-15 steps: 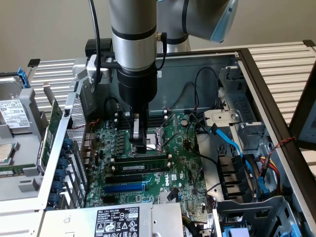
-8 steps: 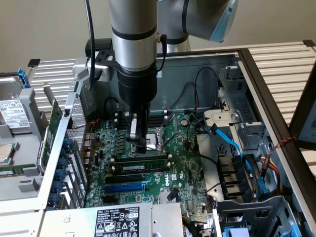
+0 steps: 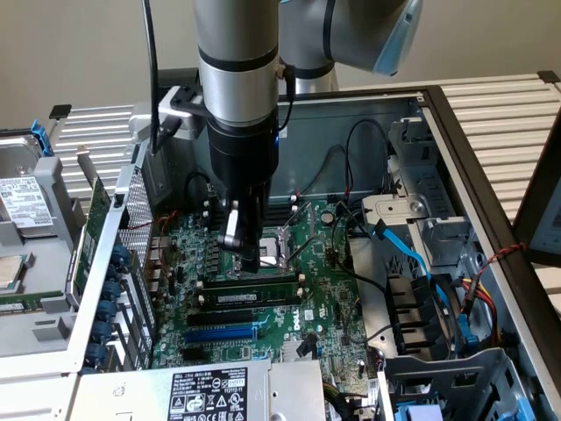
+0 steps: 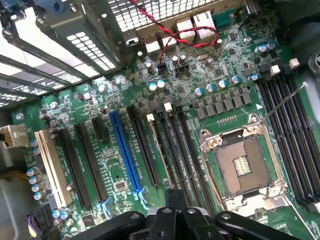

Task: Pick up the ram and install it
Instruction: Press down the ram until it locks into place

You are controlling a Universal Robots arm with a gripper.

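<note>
The open computer case (image 3: 456, 140) holds the green motherboard (image 3: 324, 298). Above the board's empty CPU socket (image 3: 285, 239) hangs the robot arm (image 3: 235, 79), its gripper (image 3: 245, 259) just over the socket's near edge; whether its fingers are parted or closed cannot be told. The ram (image 3: 250, 296) sits seated in a slot just beside the socket, toward the blue expansion slot (image 3: 230, 334).
</note>
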